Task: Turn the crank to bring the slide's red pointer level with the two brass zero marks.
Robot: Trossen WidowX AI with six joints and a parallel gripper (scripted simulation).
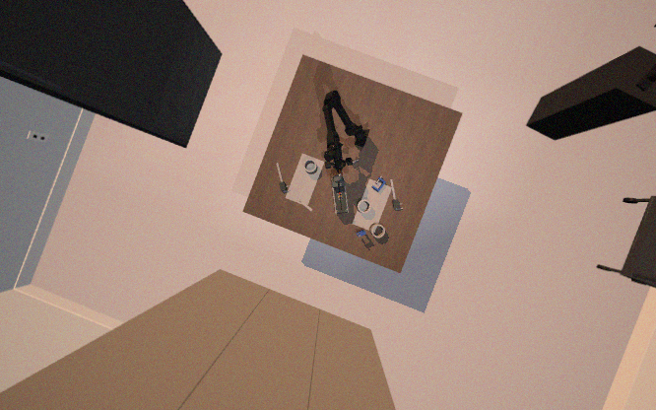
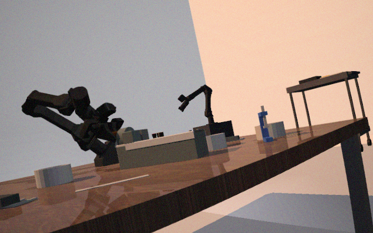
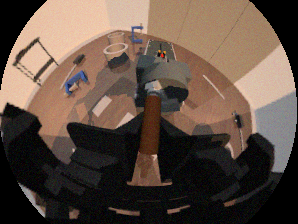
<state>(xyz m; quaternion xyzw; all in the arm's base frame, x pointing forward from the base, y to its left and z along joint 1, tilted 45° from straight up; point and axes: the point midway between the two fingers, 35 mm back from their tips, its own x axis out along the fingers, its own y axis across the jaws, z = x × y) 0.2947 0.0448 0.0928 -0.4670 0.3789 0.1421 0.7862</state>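
Brown wood table [image 1: 397,132] [image 2: 240,170] [image 3: 200,85], pinkish floor beyond. Claw [image 1: 340,169] [image 2: 115,134] [image 3: 149,115] nearly closed, pinching the brown handle [image 3: 151,125] between its fingers. Cranking looks to be the step in hand. Machine [image 1: 340,201] [image 2: 162,154] [image 3: 161,80] lies just ahead of the claw, handle reaching back from its crank end. Red pointer [image 1: 340,195] [image 3: 162,55] on top, farther off; whether level with the marks, cannot tell. Next, probably: turn gently, check alignment, release.
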